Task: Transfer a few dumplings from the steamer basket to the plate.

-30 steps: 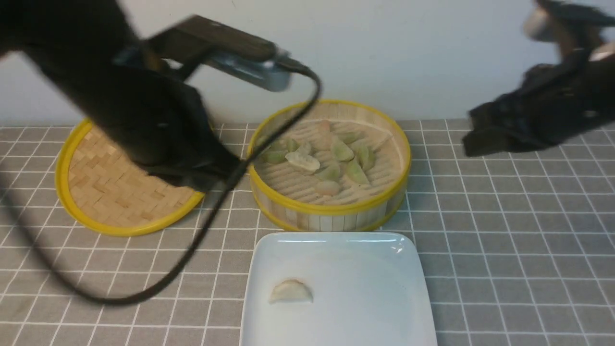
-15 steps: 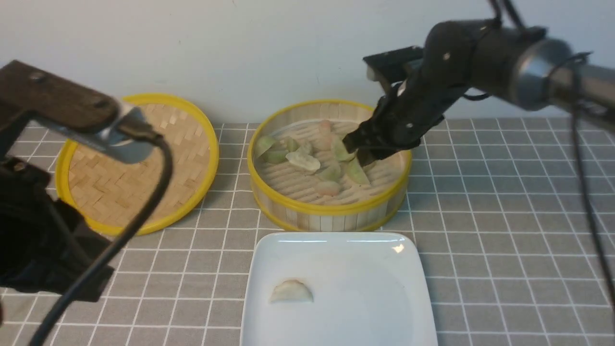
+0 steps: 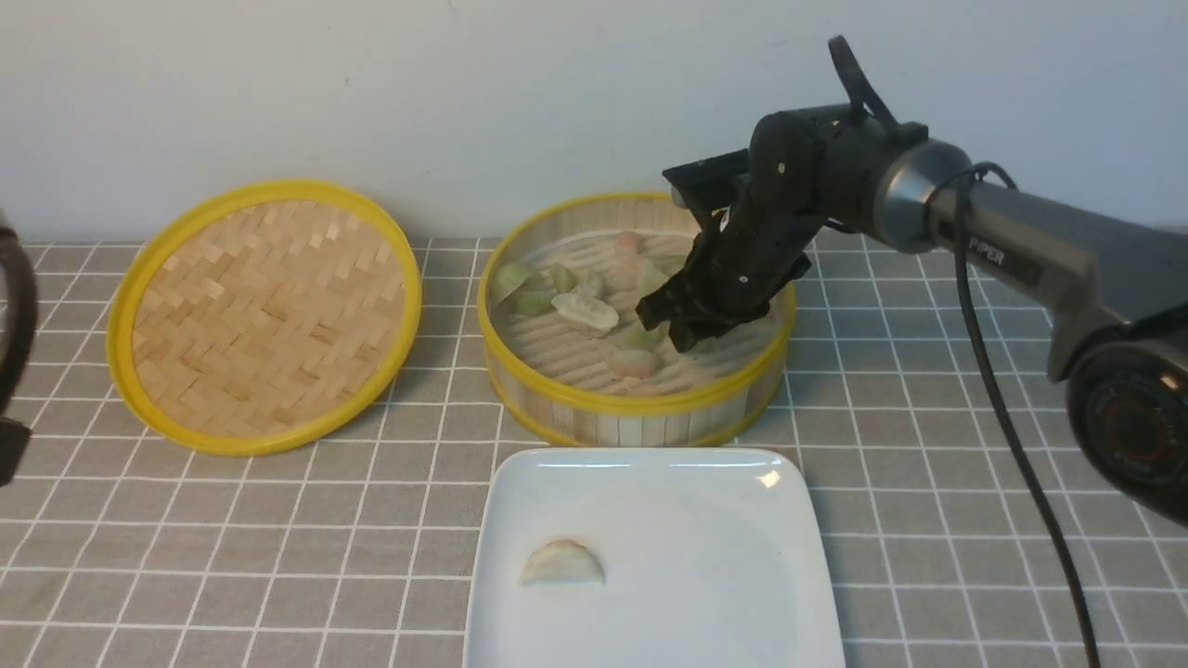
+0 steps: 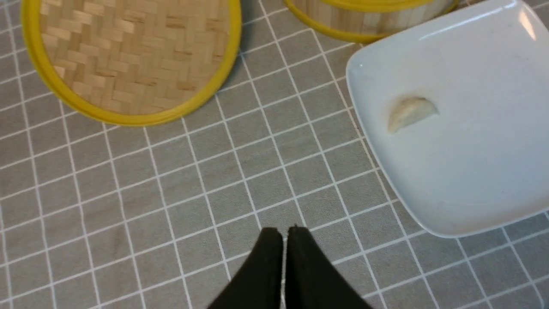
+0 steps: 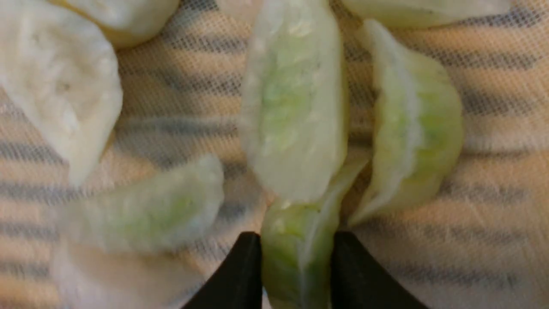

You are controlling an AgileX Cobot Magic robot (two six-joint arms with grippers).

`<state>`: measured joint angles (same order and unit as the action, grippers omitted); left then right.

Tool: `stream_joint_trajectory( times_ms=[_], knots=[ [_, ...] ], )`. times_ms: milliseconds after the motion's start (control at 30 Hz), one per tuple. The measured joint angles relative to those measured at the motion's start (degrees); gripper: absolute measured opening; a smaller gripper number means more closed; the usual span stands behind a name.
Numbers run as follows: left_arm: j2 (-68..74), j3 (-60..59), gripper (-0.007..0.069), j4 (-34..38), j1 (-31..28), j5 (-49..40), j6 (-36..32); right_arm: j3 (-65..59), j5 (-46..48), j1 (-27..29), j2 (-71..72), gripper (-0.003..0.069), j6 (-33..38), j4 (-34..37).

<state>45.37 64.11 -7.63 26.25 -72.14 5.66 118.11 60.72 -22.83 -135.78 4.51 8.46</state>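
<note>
Right end effector (image 3: 682,334) is down inside the steamer basket (image 3: 640,404), which sits mid-table toward the back edge. Its fingers press both flanks of one green dumpling (image 5: 296,266), so it is gripping it; the dumpling is not lifted yet and lies on the mesh liner (image 5: 493,240). Left end effector (image 4: 283,234) is closed, empty, and hovers over the table (image 3: 928,464) off the plate's left side. The plate (image 3: 705,575) is at the front edge with one cream dumpling (image 3: 562,562) on it. The lid (image 3: 264,315) leans against the wall at back left.

Risks: two neighbour dumplings (image 5: 296,107) touch the gripped one and could stick and get dragged up or dropped. The skin looks soft, so a hard pinch may tear it and a weak one may let it slip before the plate. The liner could snag and lift.
</note>
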Motion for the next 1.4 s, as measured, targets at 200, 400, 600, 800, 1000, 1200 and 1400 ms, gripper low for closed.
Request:
stream_joint_trajectory(
  times_ms=[200,400,600,800,1000,1200,1400],
  knots=[
    [-0.1,0.0,-0.0005,-0.5,0.0,0.0,0.4,1.4,9.8,0.0,6.5,0.0188,0.0,0.0],
    [-0.1,0.0,-0.0005,-0.5,0.0,0.0,0.4,-4.0,10.0,-0.4,21.2,0.0188,0.3,4.9],
    [-0.1,0.0,-0.0005,-0.5,0.0,0.0,0.4,-18.4,10.3,-5.2,31.3,0.0188,-5.6,7.7],
    [-0.1,0.0,-0.0005,-0.5,0.0,0.1,0.4,-30.2,10.5,-11.5,28.9,0.0193,-6.8,7.2],
    [-0.1,0.0,-0.0005,-0.5,0.0,0.2,0.4,-31.1,8.8,-12.5,24.8,0.0334,-6.8,7.0],
    [-0.1,0.0,-0.0005,-0.6,0.0,0.2,0.4,-29.0,8.6,-12.5,24.0,0.0486,-5.2,2.9],
    [-0.2,0.0,-0.0005,-0.7,0.0,0.0,0.3,-19.4,6.4,-9.8,23.8,0.0508,-7.4,-10.3]
  ],
)
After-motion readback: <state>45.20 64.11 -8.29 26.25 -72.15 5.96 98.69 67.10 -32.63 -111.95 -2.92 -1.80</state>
